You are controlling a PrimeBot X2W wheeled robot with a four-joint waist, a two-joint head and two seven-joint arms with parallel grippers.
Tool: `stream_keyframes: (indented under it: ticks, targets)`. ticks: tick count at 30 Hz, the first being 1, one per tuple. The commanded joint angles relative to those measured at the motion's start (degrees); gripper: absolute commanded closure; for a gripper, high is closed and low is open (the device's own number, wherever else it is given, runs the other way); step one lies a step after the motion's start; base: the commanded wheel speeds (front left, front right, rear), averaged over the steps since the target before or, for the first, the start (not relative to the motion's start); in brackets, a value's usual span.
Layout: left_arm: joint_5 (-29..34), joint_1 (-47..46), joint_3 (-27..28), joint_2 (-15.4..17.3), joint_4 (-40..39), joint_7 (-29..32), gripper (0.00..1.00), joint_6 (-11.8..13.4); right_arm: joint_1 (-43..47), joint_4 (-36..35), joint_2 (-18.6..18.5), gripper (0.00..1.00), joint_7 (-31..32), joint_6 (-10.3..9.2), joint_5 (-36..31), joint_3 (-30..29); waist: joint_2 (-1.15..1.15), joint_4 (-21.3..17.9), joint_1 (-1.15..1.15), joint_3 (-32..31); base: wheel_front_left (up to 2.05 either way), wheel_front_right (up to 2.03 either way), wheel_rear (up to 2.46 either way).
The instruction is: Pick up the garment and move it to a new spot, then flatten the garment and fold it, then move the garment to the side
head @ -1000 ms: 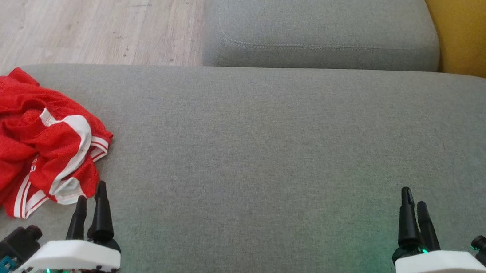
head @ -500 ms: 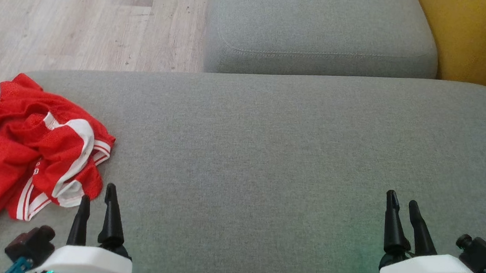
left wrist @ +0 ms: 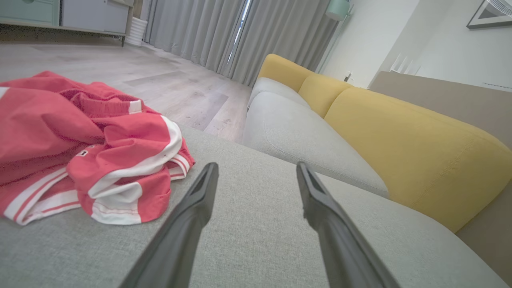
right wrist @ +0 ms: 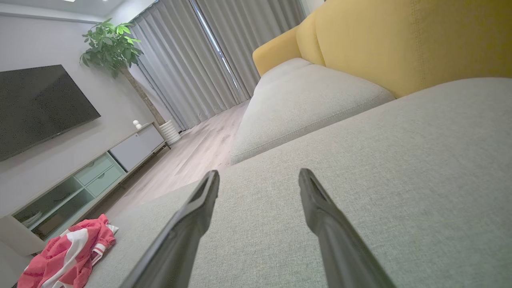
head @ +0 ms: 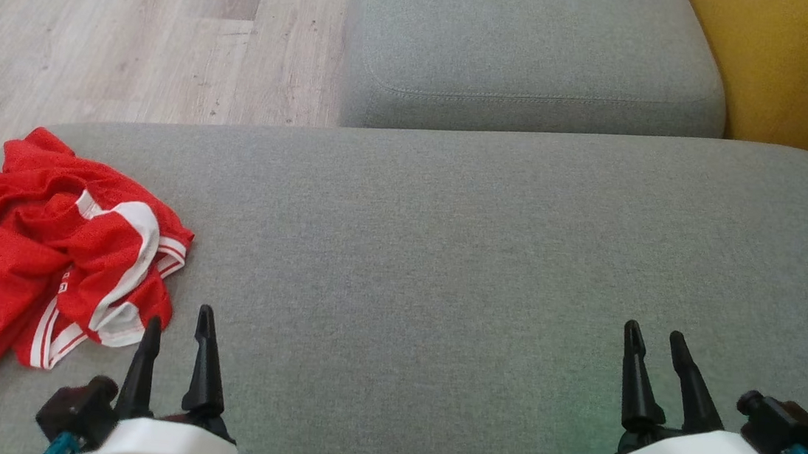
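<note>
The garment (head: 38, 258) is a red jersey with white stripes, lying crumpled at the left end of the grey sofa seat (head: 445, 261). It also shows in the left wrist view as the garment (left wrist: 80, 148), left of the fingers, and small in the right wrist view as the garment (right wrist: 70, 256). My left gripper (head: 180, 317) hovers just right of the garment's near edge, open and empty. My right gripper (head: 657, 334) stands open and empty over bare seat at the lower right. In both wrist views the fingers (left wrist: 192, 208) and fingers (right wrist: 196, 212) are spread wide apart.
A second grey cushion (head: 532, 46) lies beyond the seat, with the yellow backrest (head: 797, 72) on the right. Wooden floor (head: 134, 23) runs along the far left edge. A TV cabinet (right wrist: 80, 180), curtains and a plant stand across the room.
The head view has shifted, so the scene sits slightly lower and right. Both grippers have drawn a little inward in the view; they stay open. The garment lies unchanged.
</note>
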Motion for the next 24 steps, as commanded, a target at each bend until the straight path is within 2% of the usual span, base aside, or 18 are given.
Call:
stream_keyframes:
  ticks: [1,9,24]
  targets:
    - [1.9,-1.8,0.7,0.5,-2.3,-0.7,0.0,0.5,-1.5,-2.4,-0.5,0.0,-0.8,0.32,-1.8,1.4,0.0,0.0,0.0,0.0,0.0,0.0,0.0]
    - [7.8,-1.4,-0.2,0.6,-3.3,-2.1,0.0,2.2,-1.2,-3.0,-0.5,0.0,-2.2,0.35,-7.6,2.4,0.0,0.3,0.0,-0.5,0.0,0.0,0.0]
    - [18.1,-0.4,-2.0,0.7,-3.4,-4.6,0.0,3.0,-0.4,-3.7,-0.5,0.0,-4.7,0.41,-18.0,4.0,0.0,0.4,0.0,-1.5,0.0,0.0,0.0]
